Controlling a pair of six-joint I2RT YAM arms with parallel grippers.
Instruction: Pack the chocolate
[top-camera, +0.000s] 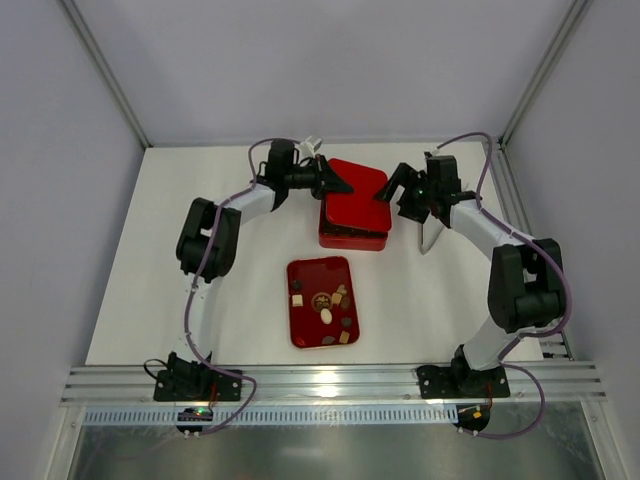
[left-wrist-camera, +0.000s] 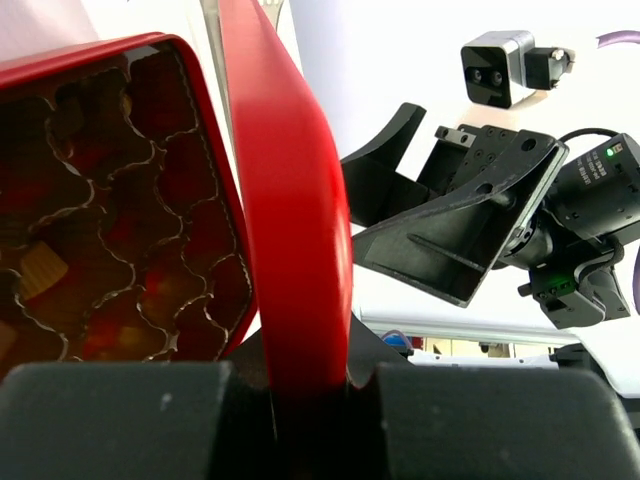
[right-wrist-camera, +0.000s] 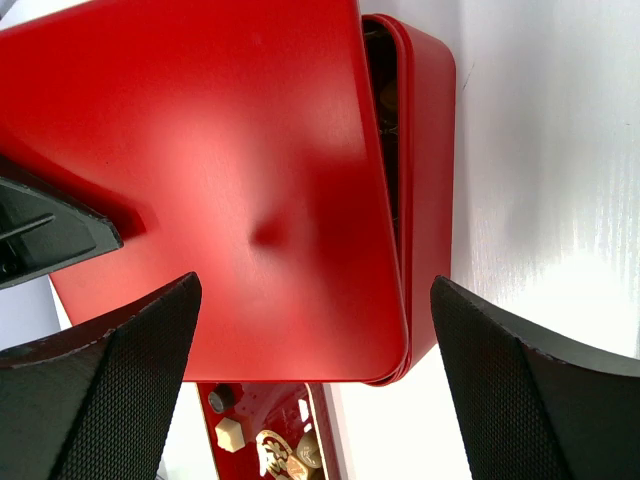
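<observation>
Your left gripper (left-wrist-camera: 310, 388) clamps the lid (left-wrist-camera: 285, 200) by its edge, tilted over the box (top-camera: 352, 240) with a few chocolate (left-wrist-camera: 40, 270) pieces inside, your right gripper (right-wrist-camera: 315, 283) hangs wide open beside the lid, more chocolate lies on the tray (top-camera: 305, 272).

Glossy smooth red lid (right-wrist-camera: 230, 180), matt white table (top-camera: 450, 300), textured black fingers (right-wrist-camera: 110, 390)

White table (top-camera: 440, 290), pale grey walls (top-camera: 320, 70)

Robot test cell in a lab, as I view it remotely: flat white tabletop (top-camera: 420, 300), plain grey wall panels (top-camera: 50, 250), slotted aluminium mounting rail (top-camera: 330, 383).
</observation>
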